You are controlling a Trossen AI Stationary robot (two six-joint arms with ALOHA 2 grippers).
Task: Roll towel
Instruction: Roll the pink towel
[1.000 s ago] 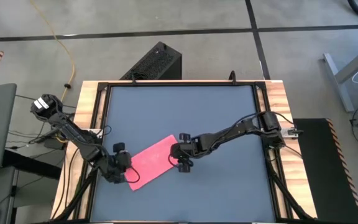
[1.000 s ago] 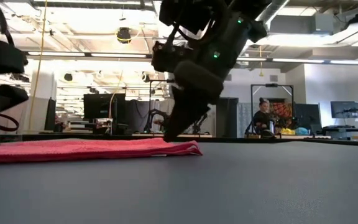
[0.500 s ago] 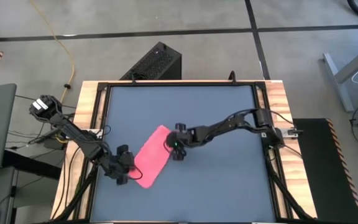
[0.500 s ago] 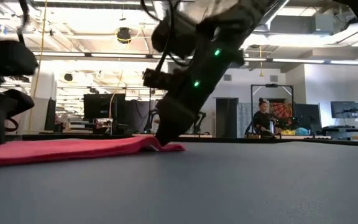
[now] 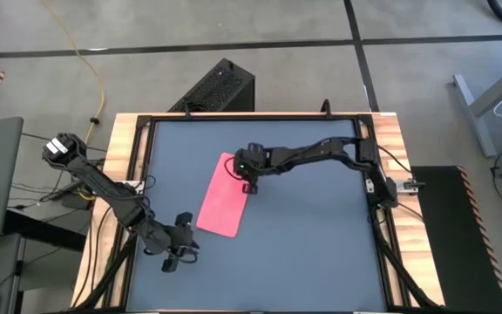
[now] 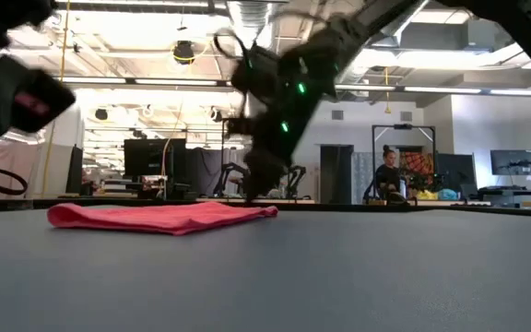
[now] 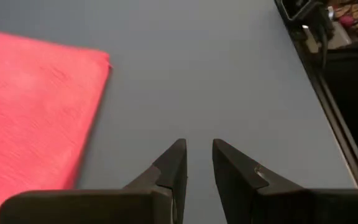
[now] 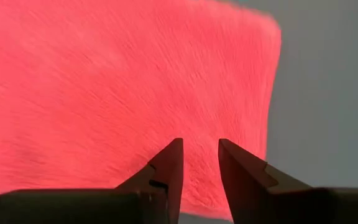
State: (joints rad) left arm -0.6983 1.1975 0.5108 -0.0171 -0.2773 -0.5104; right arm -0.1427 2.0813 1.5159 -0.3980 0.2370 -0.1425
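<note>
The pink towel lies flat on the dark grey table, its length running from near to far. It also shows in the low view and in both wrist views. My right gripper stands over the towel's far end, by the right corner, with a narrow gap between its fingers. My left gripper hangs above bare table to the near left of the towel. Its fingers stand slightly apart with nothing between them. My right gripper comes down on the top face of the towel's far end, close to the right-hand corner, slanting from above and from the far right. Its fingertips reach the cloth. No fold shows between them. The towel lies flat under them.
A wooden frame borders the table. A black box stands on the floor beyond the far edge. Bare table surface lies right of the towel and along the near edge. A person sits far back in the room.
My right gripper has gone toward the far edge, dragging the towel's far end along. The towel has slid farther onto the table and turned from a diagonal to a near-to-far lie. My left gripper has come off the towel's near left corner, risen and tipped up.
</note>
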